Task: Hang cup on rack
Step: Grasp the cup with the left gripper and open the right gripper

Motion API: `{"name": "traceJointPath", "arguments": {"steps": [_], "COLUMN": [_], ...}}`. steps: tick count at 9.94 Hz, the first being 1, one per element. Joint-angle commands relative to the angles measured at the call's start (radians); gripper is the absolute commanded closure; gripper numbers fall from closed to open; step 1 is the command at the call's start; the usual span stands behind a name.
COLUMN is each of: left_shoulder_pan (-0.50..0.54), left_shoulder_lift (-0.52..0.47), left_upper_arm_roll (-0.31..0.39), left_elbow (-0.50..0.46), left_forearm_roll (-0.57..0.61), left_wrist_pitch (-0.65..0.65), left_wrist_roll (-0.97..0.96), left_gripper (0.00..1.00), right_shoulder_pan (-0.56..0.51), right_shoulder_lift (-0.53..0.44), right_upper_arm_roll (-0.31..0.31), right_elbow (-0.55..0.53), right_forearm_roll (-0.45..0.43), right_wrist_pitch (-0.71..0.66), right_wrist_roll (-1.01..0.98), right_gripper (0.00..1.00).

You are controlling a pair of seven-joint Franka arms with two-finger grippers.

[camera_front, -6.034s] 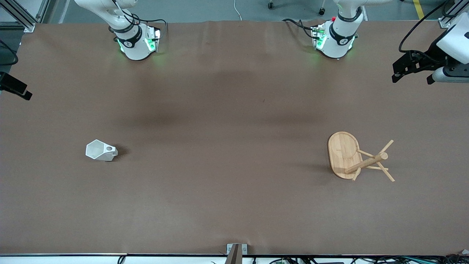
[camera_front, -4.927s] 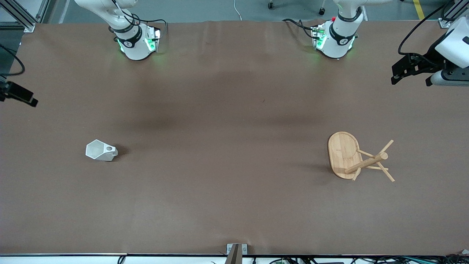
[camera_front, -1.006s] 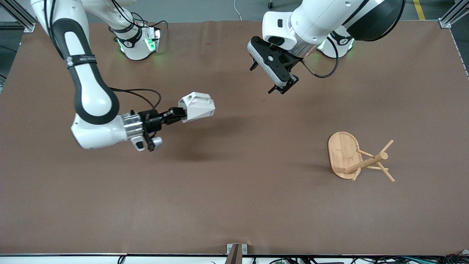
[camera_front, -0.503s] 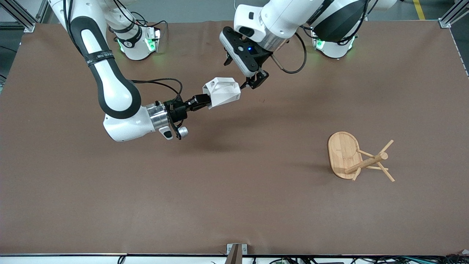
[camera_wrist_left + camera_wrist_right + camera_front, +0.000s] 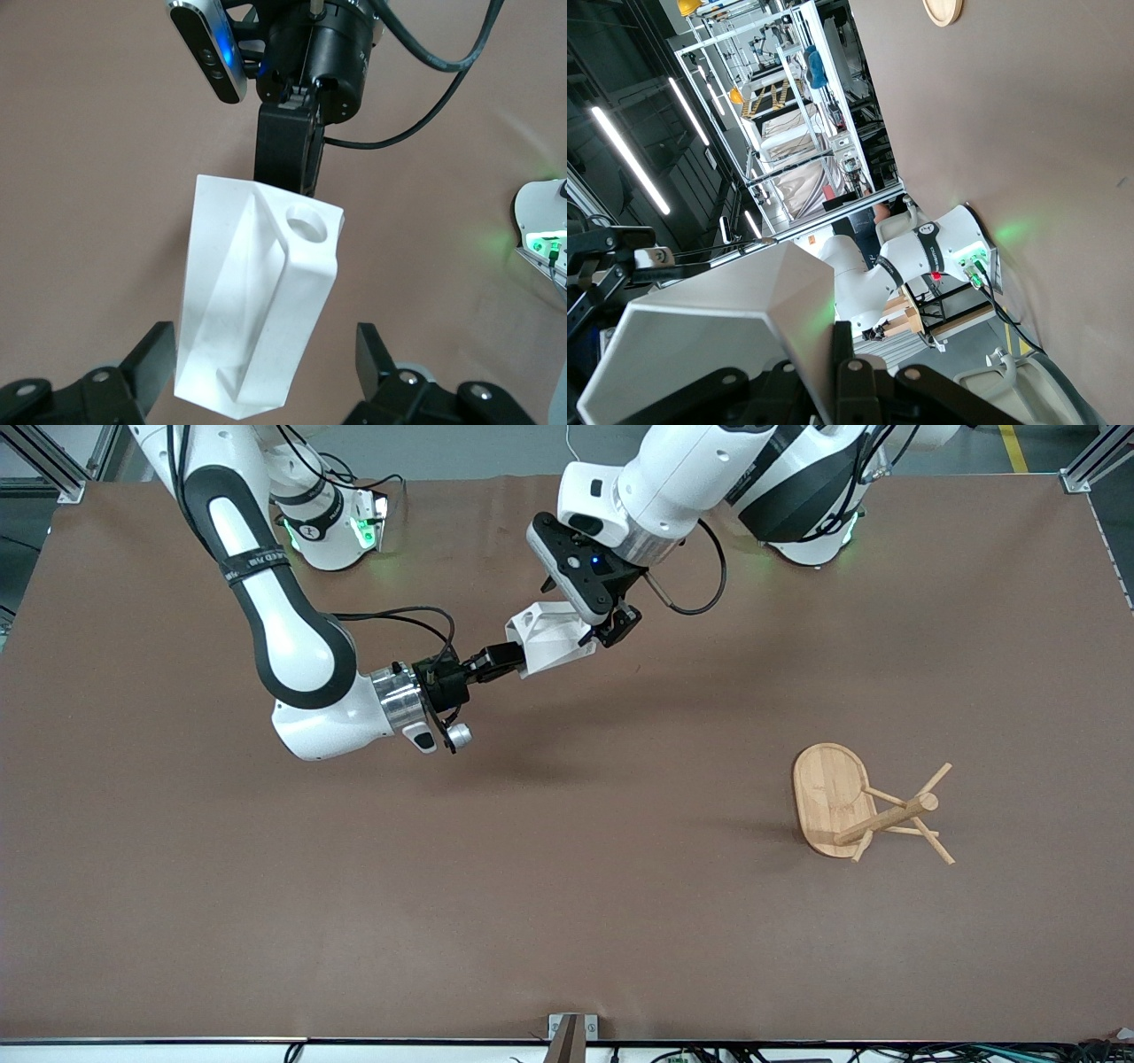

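Light bamboo mug rack [image 5: 837,802] is seen nearest the front camera, toward the left arm's end. Small white faceted cup [image 5: 551,638] is held aloft mid-table, gripped by the right gripper [image 5: 508,660]. Left gripper [image 5: 266,376] is spread open around the cup. Risk: a dropped cup if release precedes the left gripper's closing.

**Arm Hardware: External Appearance**

Both arms have glossy white shells with black joint sections. The right arm [image 5: 266,593] carries a black band with white lettering and a bare metal wrist collar [image 5: 394,698]. Black cables loop loosely at each wrist. The bases [image 5: 330,522] glow green. The left arm's wrist camera housing [image 5: 571,571] is black with a blue indicator light. Gripper fingers [image 5: 152,363] are matte black with visible screws.
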Motion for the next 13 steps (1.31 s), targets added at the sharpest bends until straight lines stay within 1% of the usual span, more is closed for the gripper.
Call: {"name": "traceJointPath", "arguments": {"steps": [1,2,5,6,7,8,9,10,11,12,13], "left_shoulder_pan": [-0.007,-0.009,-0.012,-0.012,-0.012,-0.012,-0.012,-0.012,-0.01,-0.009,-0.007], "left_shoulder_lift": [0.02,0.032,0.048,0.048,0.048,0.048,0.048,0.048,0.046,0.045,0.043], "left_upper_arm_roll": [-0.001,-0.001,-0.001,-0.001,-0.001,-0.001,-0.002,-0.003,-0.003,-0.003,-0.003], "left_elbow": [-0.033,-0.032,-0.029,-0.029,-0.03,-0.029,-0.029,-0.03,-0.029,-0.027,-0.029], "left_forearm_roll": [0.041,0.059,0.062,0.071,0.091,0.098,0.098,0.098,0.098,0.096,0.096], "left_wrist_pitch": [0.026,0.027,0.027,0.027,0.027,0.026,0.026,0.024,0.018,0.017,0.015], "left_wrist_roll": [0.01,0.008,0.014,0.014,0.016,0.037,0.046,0.047,0.045,0.04,0.042], "left_gripper": [0.09,0.09,0.09,0.1,0.16,0.3,0.51,0.77,0.96,1.0,1.0], "right_shoulder_pan": [-0.007,-0.007,-0.002,-0.001,-0.001,0.001,0.001,0.001,0.001,0.001,-0.002], "right_shoulder_lift": [-0.024,-0.029,-0.056,-0.058,-0.059,-0.061,-0.061,-0.061,-0.061,-0.061,-0.061], "right_upper_arm_roll": [0.018,0.021,0.021,0.022,0.022,0.022,0.022,0.022,0.022,0.022,0.021], "right_elbow": [-0.042,-0.042,-0.051,-0.057,-0.063,-0.064,-0.064,-0.064,-0.064,-0.064,-0.064], "right_forearm_roll": [0.092,0.098,0.098,0.098,0.098,0.098,0.1,0.1,0.1,0.098,0.098], "right_wrist_pitch": [-0.007,-0.007,-0.006,-0.003,-0.003,-0.003,-0.001,-0.001,-0.003,-0.003,-0.007], "right_wrist_roll": [0.006,0.037,0.156,0.161,0.161,0.161,0.161,0.161,0.161,0.163,0.184], "right_gripper": [0.99,0.99,0.99,0.99,0.99,0.99,0.99,0.99,0.98,0.97,0.59]}}
